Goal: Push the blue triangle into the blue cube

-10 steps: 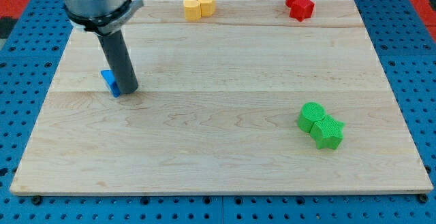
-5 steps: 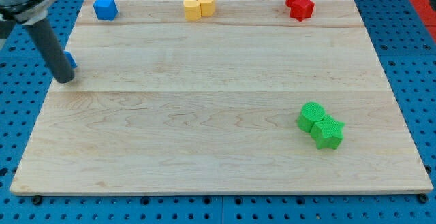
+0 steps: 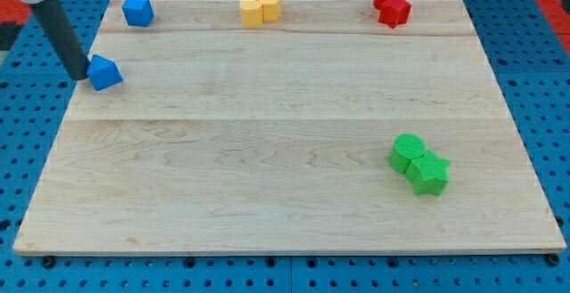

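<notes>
Blue triangle (image 3: 104, 72): upper left of the frame, near the board's (image 3: 285, 195) left edge, well below the blue cube (image 3: 137, 11). My tip (image 3: 79, 77): touching the triangle's left side; rod only, no claw to report.

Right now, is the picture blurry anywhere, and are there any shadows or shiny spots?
Camera view: sharp all over, with even light and no glare on the wooden board. Only faint shadows sit under the green blocks. My tip touches the blue triangle, below the blue cube.
</notes>
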Controlling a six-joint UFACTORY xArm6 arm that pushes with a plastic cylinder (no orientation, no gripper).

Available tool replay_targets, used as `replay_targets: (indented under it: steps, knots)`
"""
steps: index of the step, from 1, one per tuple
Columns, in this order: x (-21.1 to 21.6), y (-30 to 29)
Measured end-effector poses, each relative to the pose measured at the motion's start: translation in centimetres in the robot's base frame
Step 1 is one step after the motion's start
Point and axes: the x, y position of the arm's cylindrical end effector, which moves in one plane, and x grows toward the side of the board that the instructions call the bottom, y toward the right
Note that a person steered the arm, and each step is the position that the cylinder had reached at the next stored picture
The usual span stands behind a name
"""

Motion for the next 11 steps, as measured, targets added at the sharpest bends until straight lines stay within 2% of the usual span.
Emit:
replay_targets:
  steps: [2,4,7,10,11]
  knots:
    - [4.9,-0.6]
    - [0.4,2.6]
    - [-0.2,9.5]
    - [-7.2,8.7]
    - [-7.3,7.2]
